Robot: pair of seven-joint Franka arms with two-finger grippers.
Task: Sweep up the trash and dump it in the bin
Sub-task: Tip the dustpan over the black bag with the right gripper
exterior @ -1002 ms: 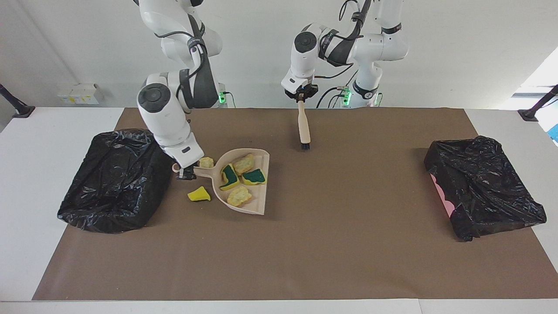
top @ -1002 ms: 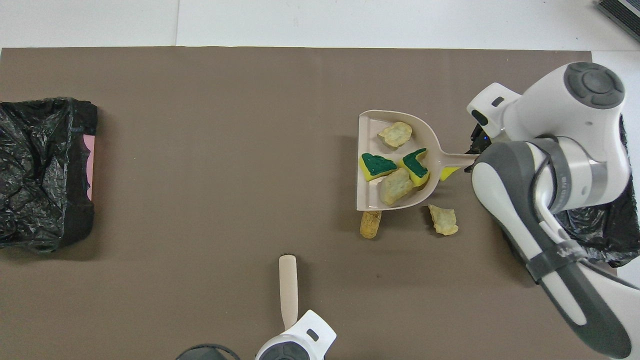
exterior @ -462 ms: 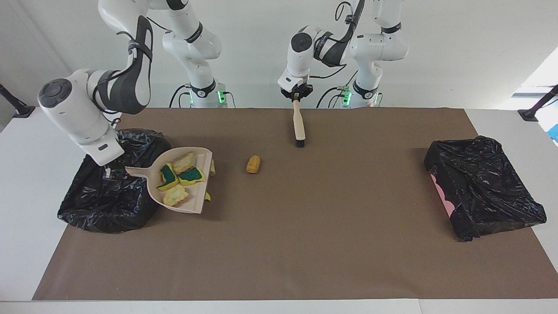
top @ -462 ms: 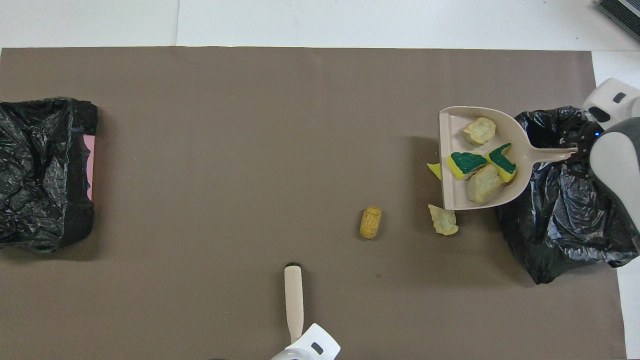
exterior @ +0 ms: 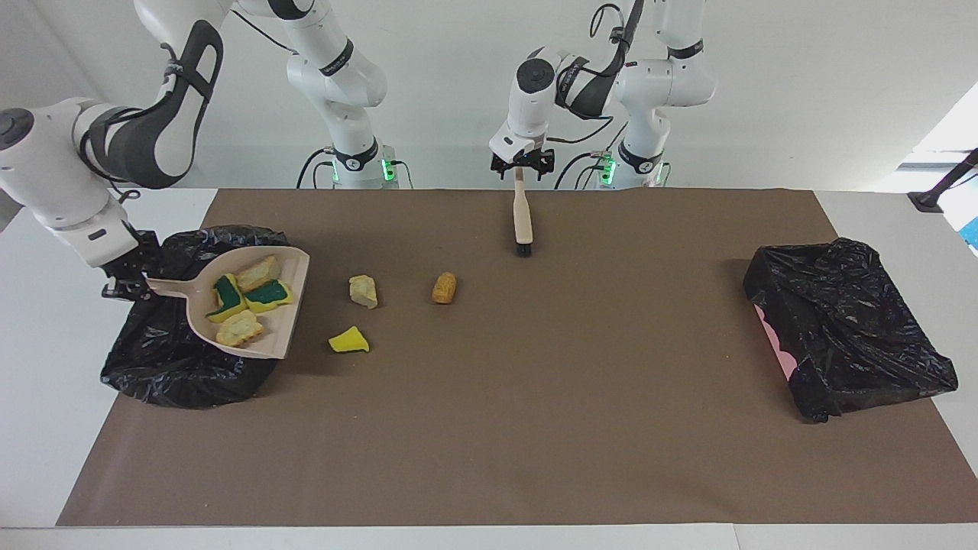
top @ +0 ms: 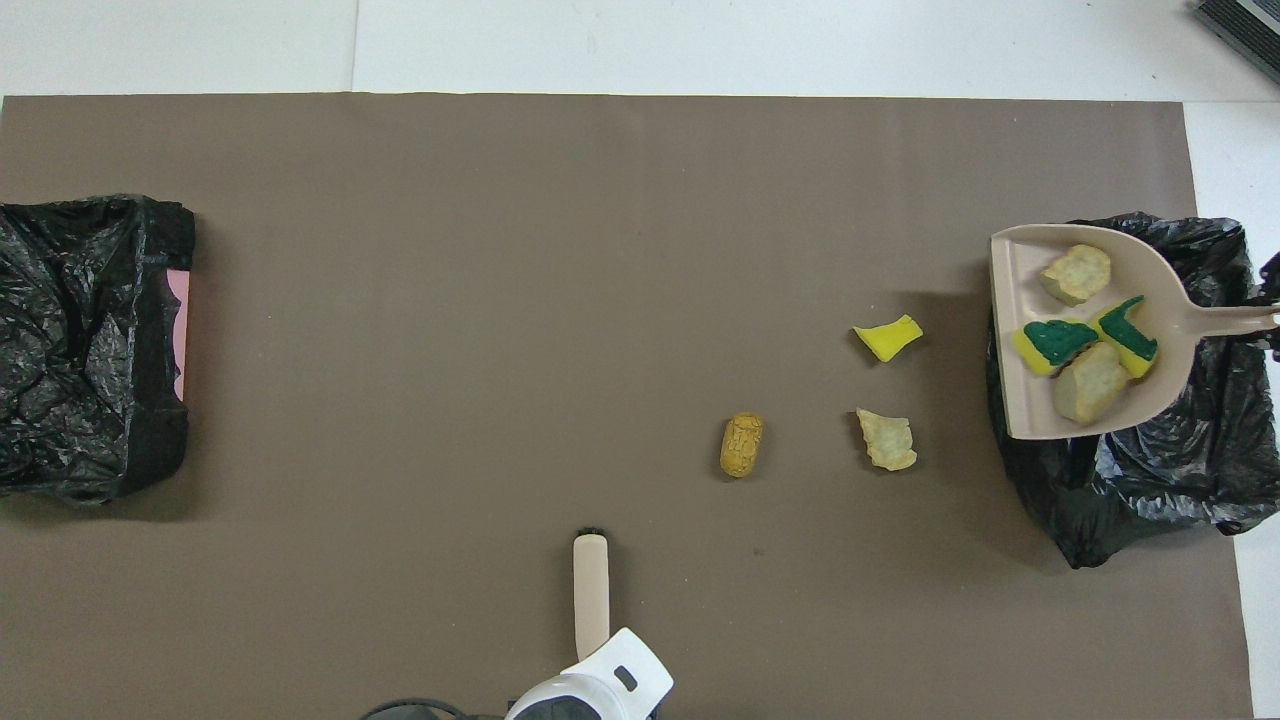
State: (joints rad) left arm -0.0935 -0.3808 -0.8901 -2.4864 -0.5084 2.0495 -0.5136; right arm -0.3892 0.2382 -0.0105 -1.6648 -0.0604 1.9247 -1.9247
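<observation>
Your right gripper (exterior: pixel 126 290), pinching the beige plastic dustpan (exterior: pixel 284 305), has carried four scraps over the black-lined bin (exterior: pixel 164 359). Your left gripper (exterior: pixel 521 169) has spread, freeing the beige brush (exterior: pixel 523 218); three scraps remain unswept.

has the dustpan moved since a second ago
Yes. The dustpan, held by the right gripper, went from beside the yellow scrap to over the bin at the right arm's end.
</observation>
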